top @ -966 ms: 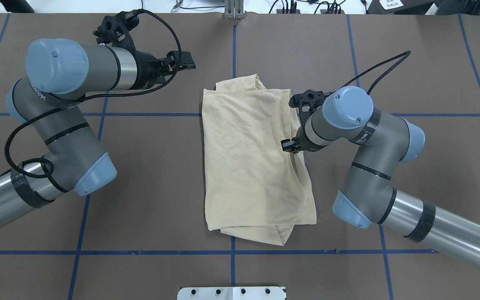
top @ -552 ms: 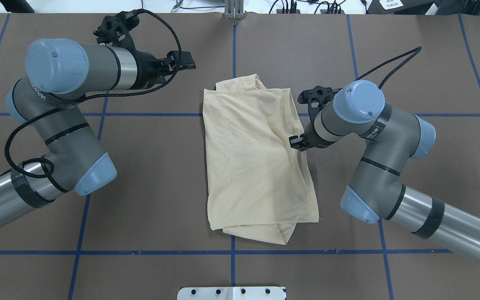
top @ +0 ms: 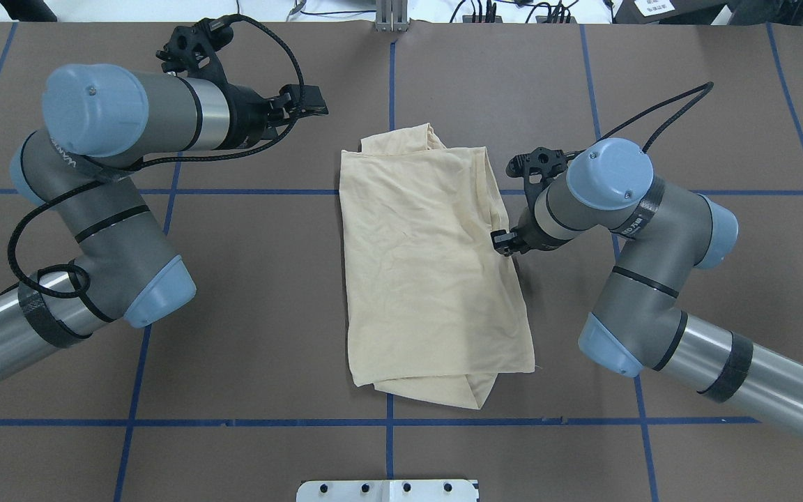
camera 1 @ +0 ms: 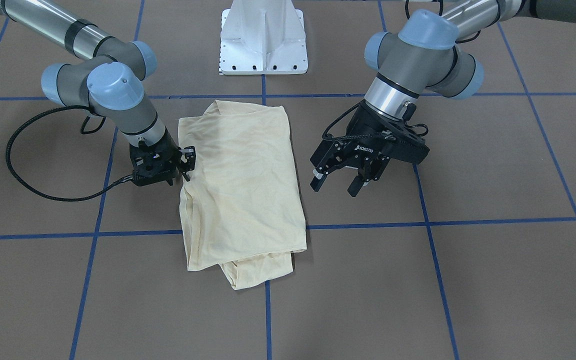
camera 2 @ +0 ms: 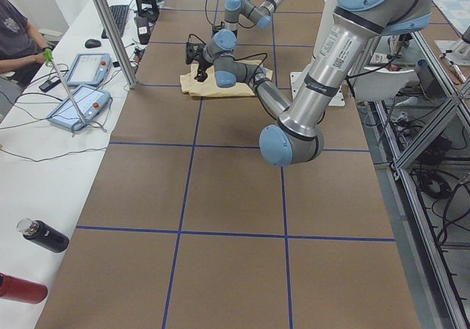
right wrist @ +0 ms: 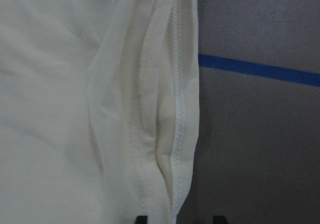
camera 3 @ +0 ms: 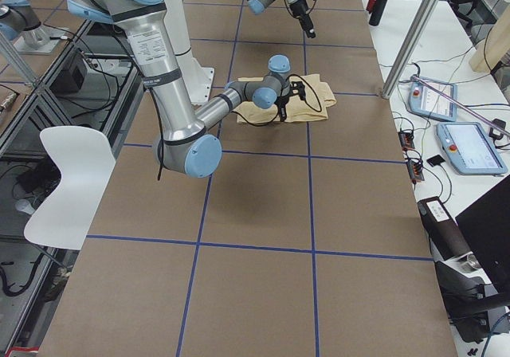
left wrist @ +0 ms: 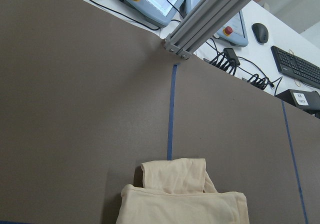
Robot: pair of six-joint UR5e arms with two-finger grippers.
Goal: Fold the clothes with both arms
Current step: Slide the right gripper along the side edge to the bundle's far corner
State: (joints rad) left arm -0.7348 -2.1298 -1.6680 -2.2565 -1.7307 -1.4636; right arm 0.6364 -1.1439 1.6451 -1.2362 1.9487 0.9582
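Rightward has slid the right pincer [top: 505, 242], now at the folded T-shirt's [top: 429, 279] right hem on the desk [top: 269, 314], spread astride it. The left pincer [camera 1: 334, 187] hangs spread, well apart. A shallow close could catch only 1 thin layer, dragging the fold askew.

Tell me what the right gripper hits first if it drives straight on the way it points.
Most likely the stitched side edge of the T-shirt. The right gripper points down with that edge between its open fingertips, one over cloth, the other over bare table. Depth is unclear.
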